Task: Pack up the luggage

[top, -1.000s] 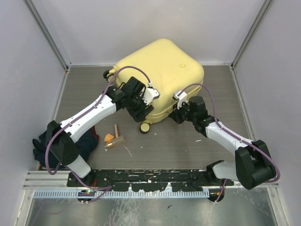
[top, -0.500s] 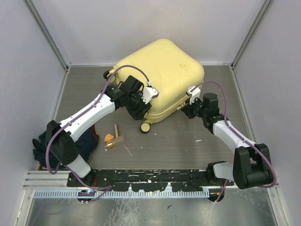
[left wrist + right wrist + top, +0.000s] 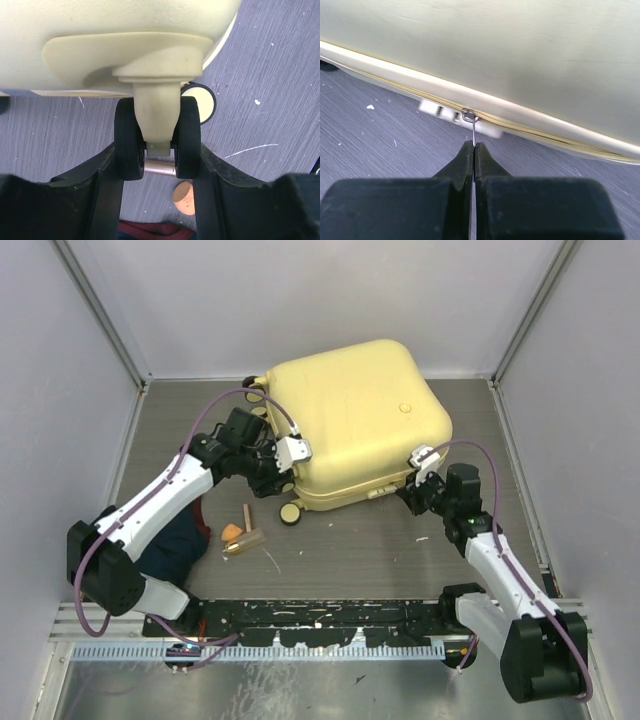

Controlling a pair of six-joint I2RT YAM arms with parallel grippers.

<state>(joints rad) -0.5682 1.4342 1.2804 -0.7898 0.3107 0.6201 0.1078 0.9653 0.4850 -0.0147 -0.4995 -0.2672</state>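
The pale-yellow luggage [image 3: 350, 415] lies closed on the table at the back centre. My left gripper [image 3: 272, 475] is at its near left corner. In the left wrist view my left gripper [image 3: 157, 152] is shut on a black double caster wheel [image 3: 129, 137], with a finger pressed against each outer side. My right gripper [image 3: 412, 496] is at the near right edge of the suitcase. In the right wrist view my right gripper [image 3: 473, 146] is shut on the thin metal zipper pull [image 3: 472, 131] hanging from the slider [image 3: 468, 116] on the yellow zipper seam.
A small wooden block [image 3: 248, 515], an orange piece [image 3: 231, 532] and a brass-tipped wooden item [image 3: 246, 540] lie left of centre. A dark blue and red cloth [image 3: 172, 545] lies by the left arm. Grey walls enclose the table on three sides.
The suitcase has turned and shifted to the right. My right gripper has moved right and nearer along the zipper seam. My left gripper has moved left with the wheel corner.
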